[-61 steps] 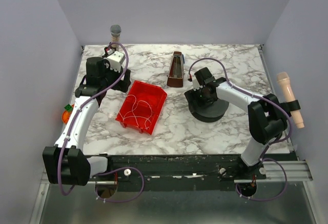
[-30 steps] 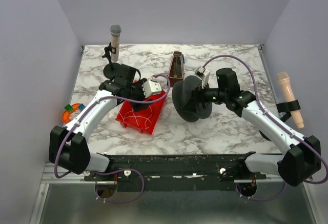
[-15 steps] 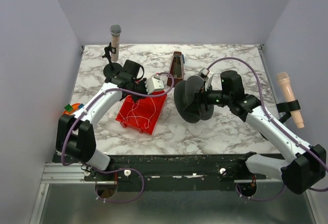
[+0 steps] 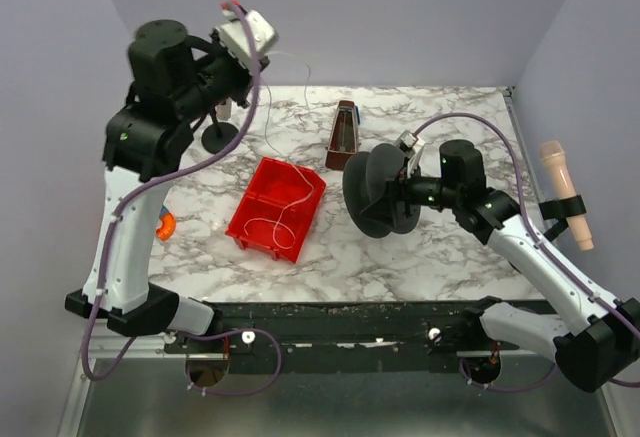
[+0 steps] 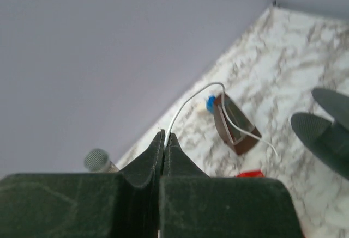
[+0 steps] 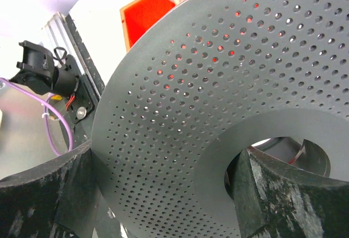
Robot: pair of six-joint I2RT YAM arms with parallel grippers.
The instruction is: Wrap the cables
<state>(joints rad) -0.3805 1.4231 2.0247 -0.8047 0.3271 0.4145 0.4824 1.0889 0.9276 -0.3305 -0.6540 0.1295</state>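
Note:
The cable (image 4: 269, 129) is a thread-thin white wire running from my raised left gripper (image 4: 262, 55) down into the red bin (image 4: 262, 225), where a loose loop of it still lies. In the left wrist view the left gripper (image 5: 165, 138) is shut on the cable (image 5: 188, 101), which arcs away from the tips. My right gripper (image 4: 400, 193) holds the black round spool (image 4: 375, 193) tilted on edge above the table. In the right wrist view the spool's perforated flange (image 6: 207, 85) fills the frame, with one finger (image 6: 46, 191) outside it and the other in the hub hole.
A brown metronome (image 4: 344, 137) stands behind the bin and the spool. A microphone stand base (image 4: 219, 138) sits at the back left, partly hidden by my left arm. A peach microphone (image 4: 565, 192) is clipped at the right edge. An orange object (image 4: 165, 225) lies at the left edge.
My left gripper closed on the cable in the bin and rose high toward the back left, drawing the wire out. The right arm has kept the spool almost where it was.

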